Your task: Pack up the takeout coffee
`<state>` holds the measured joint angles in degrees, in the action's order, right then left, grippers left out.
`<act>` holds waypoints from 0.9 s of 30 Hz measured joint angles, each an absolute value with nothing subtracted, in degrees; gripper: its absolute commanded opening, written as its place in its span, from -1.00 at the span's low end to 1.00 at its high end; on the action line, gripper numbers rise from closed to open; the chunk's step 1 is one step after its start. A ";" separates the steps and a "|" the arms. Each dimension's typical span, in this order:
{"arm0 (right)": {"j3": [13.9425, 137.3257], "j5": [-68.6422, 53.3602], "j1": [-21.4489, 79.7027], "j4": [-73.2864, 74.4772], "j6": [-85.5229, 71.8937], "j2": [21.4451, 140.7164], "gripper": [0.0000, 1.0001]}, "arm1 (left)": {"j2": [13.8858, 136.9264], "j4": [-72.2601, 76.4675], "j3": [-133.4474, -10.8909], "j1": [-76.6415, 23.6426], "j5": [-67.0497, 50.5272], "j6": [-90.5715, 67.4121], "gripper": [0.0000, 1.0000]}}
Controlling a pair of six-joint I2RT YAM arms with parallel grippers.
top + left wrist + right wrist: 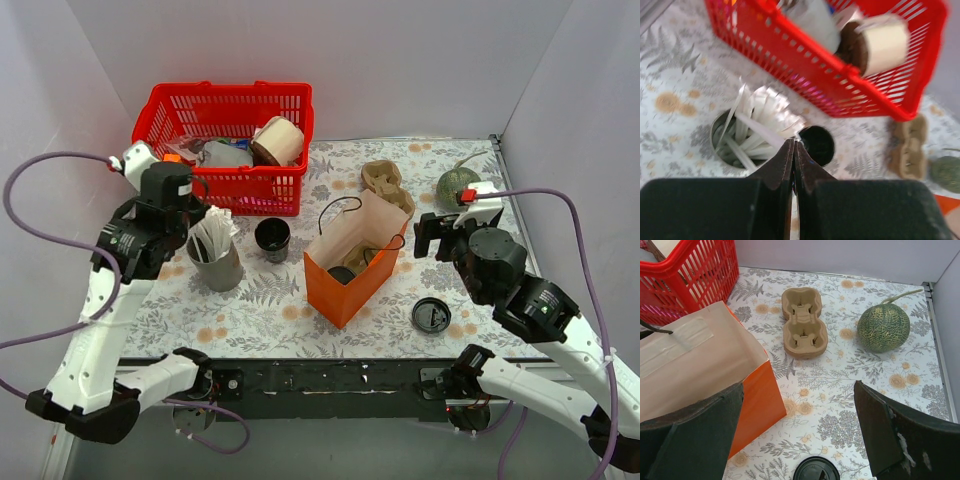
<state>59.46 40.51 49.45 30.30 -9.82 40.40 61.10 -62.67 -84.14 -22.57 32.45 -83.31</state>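
Left hand (793,148) pinched shut, holding a white straw, left of bag (345,287). Right hand (799,395) wide open, empty, right of bag. Coffee (272,238): small round black cup, dark inside, upright on surface (250,312) just left of bag.

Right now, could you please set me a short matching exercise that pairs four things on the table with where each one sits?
Things:
1. takeout coffee
2. black lid
3. melon
4. cup carrier

Places:
A. near the far right corner
B. between the grey cup and the orange bag
C. towards the near edge, right of the bag
D. just behind the bag

Pairs: 1-B, 2-C, 3-A, 4-D
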 measured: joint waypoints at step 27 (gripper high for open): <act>59.79 46.30 49.45 21.82 -5.76 36.80 0.96 | 87.50 -38.41 -121.14 -23.51 -35.16 -71.81 -1.00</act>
